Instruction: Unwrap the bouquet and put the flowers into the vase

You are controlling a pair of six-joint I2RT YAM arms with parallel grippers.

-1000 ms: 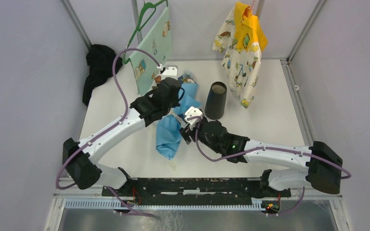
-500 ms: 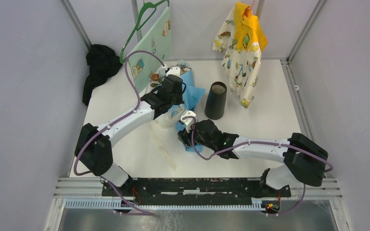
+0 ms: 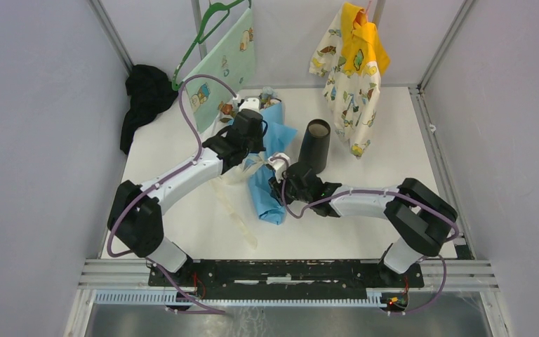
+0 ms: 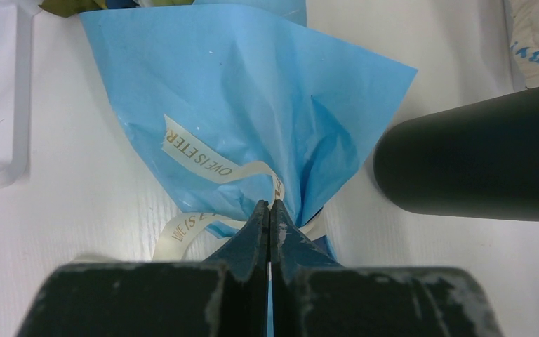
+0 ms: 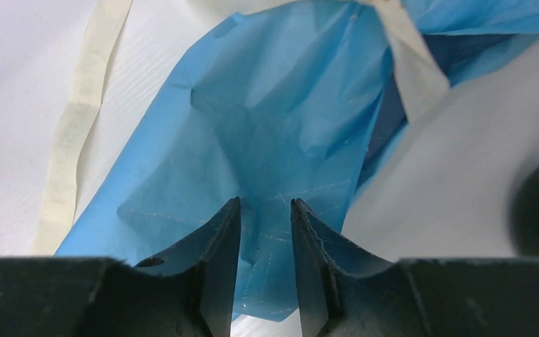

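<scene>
On the white table (image 3: 393, 140), the blue paper-wrapped bouquet (image 3: 265, 193) lies just beside the upright dark tapered vase (image 3: 314, 146). Only the wrist views show the claws up close. The left gripper (image 4: 269, 205) is clenched at the cream ribbon (image 4: 196, 151) knot, and the right gripper (image 5: 265, 203) stands parted over the paper's crumpled end.

Cream ribbon (image 4: 196, 151) on bouquet (image 4: 253, 91): gold caps, legible approx. "OVE IS ETER"; rest hidden. Lower loop unreadable.
</scene>
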